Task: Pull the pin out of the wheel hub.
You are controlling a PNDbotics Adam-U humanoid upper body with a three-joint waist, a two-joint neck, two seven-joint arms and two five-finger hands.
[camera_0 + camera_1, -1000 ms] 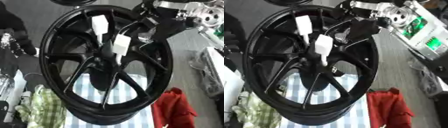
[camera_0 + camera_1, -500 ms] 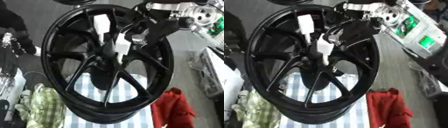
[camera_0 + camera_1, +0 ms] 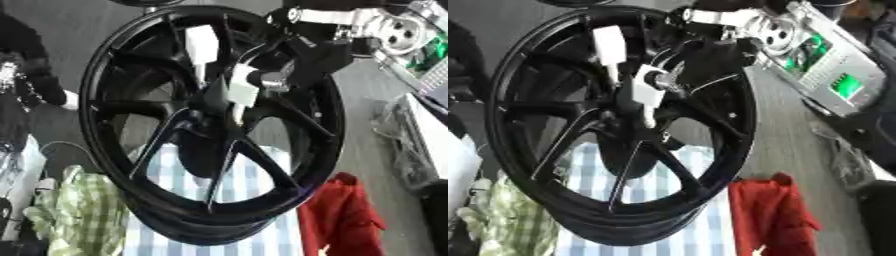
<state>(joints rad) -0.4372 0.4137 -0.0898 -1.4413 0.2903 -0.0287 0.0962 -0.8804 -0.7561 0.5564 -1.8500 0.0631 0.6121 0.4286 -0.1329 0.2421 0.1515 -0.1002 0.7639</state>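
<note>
While my right hand [image 3: 302, 60] reaches in from the upper right of the left eye view, its dark fingers curl around the white pin [image 3: 239, 95] at the centre of the glossy black spoked wheel hub [image 3: 131, 75], which stands tilted and fills the middle of the frame. A second white block [image 3: 202, 44] sits above on a spoke. Below lie a blue-and-white checked cloth [image 3: 262, 235], a green checked cloth [image 3: 83, 212] at lower left and a red cloth [image 3: 337, 220] at lower right.

In the right eye view, the pin [image 3: 646, 95] sits at the hub's centre with my fingers [image 3: 702, 60] closed on its upper end.
</note>
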